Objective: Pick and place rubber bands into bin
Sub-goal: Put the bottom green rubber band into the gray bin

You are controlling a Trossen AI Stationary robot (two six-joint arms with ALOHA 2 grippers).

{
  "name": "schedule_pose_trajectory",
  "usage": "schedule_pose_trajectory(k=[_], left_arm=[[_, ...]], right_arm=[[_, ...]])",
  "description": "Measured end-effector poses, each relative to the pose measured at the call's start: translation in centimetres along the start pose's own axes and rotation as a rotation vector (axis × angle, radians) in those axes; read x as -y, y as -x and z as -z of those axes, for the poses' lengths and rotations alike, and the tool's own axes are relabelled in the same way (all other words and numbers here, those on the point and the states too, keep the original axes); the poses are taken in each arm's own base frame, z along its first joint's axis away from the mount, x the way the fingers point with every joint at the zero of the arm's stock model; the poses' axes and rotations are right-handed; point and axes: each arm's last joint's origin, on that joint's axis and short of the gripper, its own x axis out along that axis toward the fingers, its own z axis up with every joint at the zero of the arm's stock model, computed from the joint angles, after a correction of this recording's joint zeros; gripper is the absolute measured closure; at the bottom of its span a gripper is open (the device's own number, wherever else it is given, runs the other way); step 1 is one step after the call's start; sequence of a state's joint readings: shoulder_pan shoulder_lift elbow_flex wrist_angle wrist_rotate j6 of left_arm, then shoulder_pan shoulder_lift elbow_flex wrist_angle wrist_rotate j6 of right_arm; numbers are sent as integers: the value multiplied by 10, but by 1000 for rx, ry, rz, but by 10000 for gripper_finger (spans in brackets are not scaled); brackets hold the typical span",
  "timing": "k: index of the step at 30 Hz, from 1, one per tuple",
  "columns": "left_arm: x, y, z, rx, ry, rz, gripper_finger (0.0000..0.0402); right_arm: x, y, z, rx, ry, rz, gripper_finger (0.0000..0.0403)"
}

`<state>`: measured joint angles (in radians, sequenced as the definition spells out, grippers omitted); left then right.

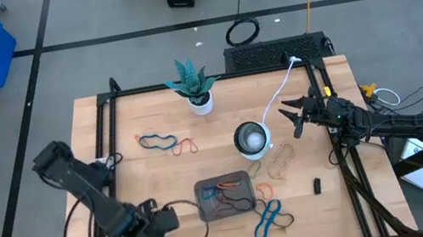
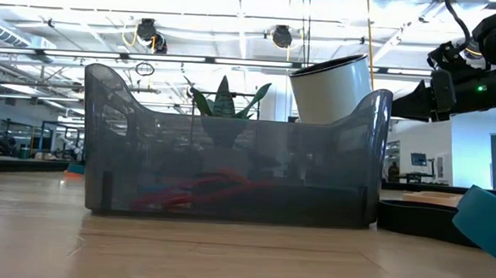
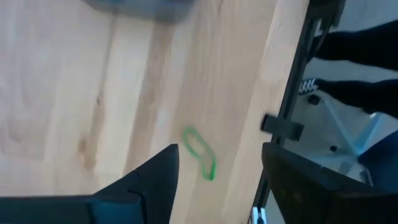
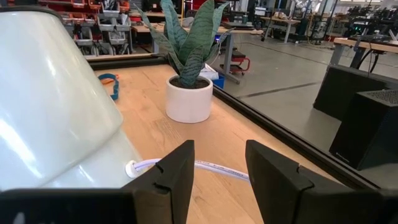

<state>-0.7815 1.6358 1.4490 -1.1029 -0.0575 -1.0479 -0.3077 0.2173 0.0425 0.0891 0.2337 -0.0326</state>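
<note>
Right wrist view: showing the right gripper (image 4: pixel 219 180) with fingers (image 4: pixel 171 177) parted and grasping nothing, hanging over the white cable (image 4: pixel 214 167) beside the white bowl (image 4: pixel 53 106).
Right gripper: sitting at the table's right edge in the high view (image 1: pixel 295 115), just right of the white bowl (image 1: pixel 252 138).
Left gripper: hovering near the front-left of the table (image 1: pixel 162 221), fingers (image 3: pixel 152 180) spread apart and empty, pointing over one small green band (image 3: pixel 200 152) lying near the table edge.
Bin: resting on the front-centre of the table (image 1: pixel 206 209), just right of the left gripper; filling the low view as one grey translucent tray (image 2: pixel 230 155).
Bands in bin: lying tangled in red-orange and dark tones (image 1: pixel 226 195); exact count impossible to tell; red-orange loops showing through the wall (image 2: pixel 203 188).
Bands on table: lying as one blue band (image 1: pixel 269 218) just right of the bin's front, one blue-and-orange cluster (image 1: pixel 166 142) left of the bowl, one orange band (image 1: pixel 263 189) beside the bin, and pale tan loops (image 1: pixel 282 158) below the bowl.
Other items: standing as one potted plant (image 1: pixel 192 83) at the back edge, also seen beyond the right fingers (image 4: pixel 189 68); one small black block (image 1: pixel 318 186) lying right of the bands.
</note>
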Motion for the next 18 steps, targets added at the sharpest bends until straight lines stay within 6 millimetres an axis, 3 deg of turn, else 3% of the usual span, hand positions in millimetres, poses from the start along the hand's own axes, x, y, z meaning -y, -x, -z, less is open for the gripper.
schedule_pose_trajectory(k=[4, 10, 18], left_arm=[[10, -17, 8, -53, 48, -34, 158], [10, -44, 11, -141, 269, -168, 158], [13, -96, 6, -274, 372, -267, 158]], right_arm=[[0, 0, 0, 0, 0, 0, 261], [0, 0, 0, 0, -25, 0, 261], [0, 0, 0, 0, -50, 0, 261]])
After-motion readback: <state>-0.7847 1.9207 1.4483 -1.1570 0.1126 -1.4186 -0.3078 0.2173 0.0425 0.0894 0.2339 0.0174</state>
